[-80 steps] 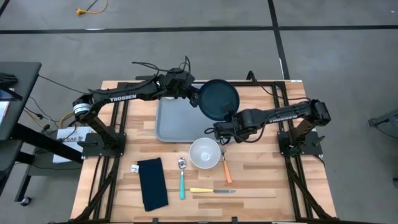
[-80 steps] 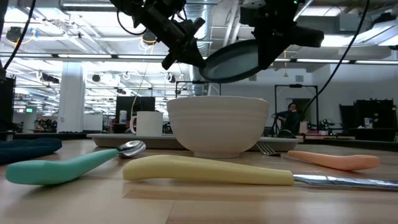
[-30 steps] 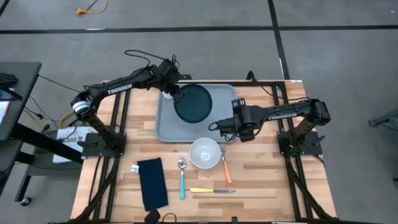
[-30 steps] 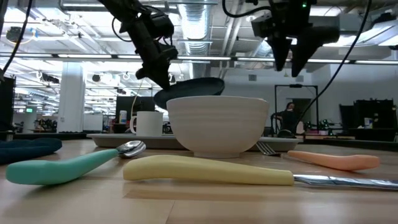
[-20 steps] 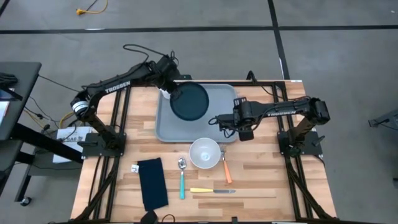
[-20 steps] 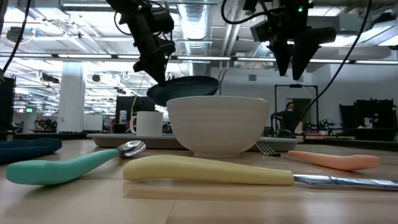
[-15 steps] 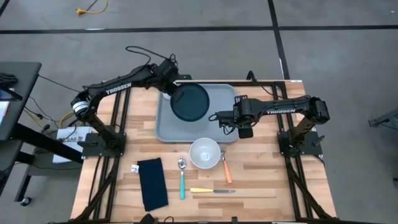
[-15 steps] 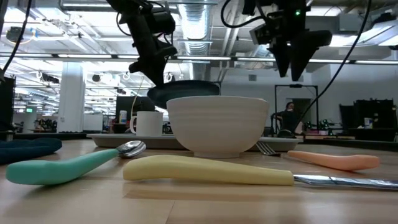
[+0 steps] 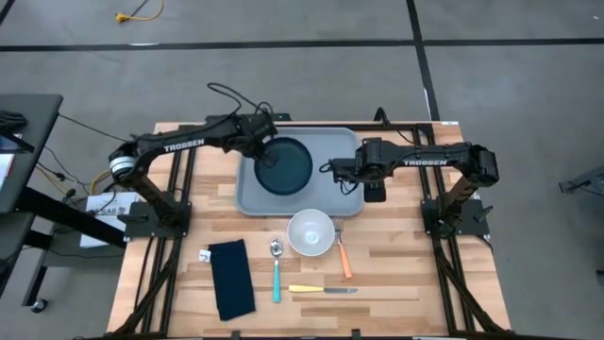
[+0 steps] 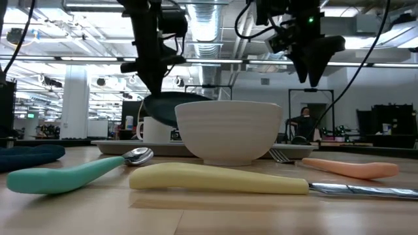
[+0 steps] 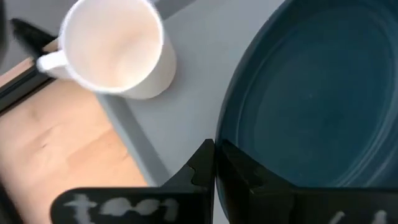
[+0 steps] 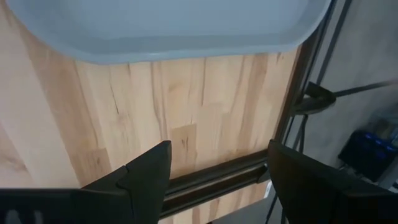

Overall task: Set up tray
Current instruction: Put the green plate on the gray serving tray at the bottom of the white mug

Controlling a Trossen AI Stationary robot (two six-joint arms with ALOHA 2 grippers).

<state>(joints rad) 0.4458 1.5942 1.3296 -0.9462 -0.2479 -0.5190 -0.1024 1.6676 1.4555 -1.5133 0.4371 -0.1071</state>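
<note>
Mug [image 9: 251, 144] mostly hidden under the left arm in the high view. Tray [image 10: 117, 146] screened by the white bowl [image 10: 228, 130] in the low view.

**Plate over the tray, cutlery lined up in front**

On the counter [image 9: 396, 255], the tray [image 9: 330, 189] sits toward the back. The plate [image 9: 284, 165] is over its left half, pinched at the rim by the left end effector [image 9: 260, 154], and a mug [image 11: 115, 50] stands on the tray beside it. The right end effector [image 9: 332, 171] hangs over the tray's right side. In front of the tray sits a bowl [image 9: 310, 232]. The napkin [image 9: 230, 278] lies far left, then spoon [image 9: 276, 267], with the fork [image 9: 343, 251] right of the bowl and the knife [image 9: 323, 289] nearest the front.
</note>
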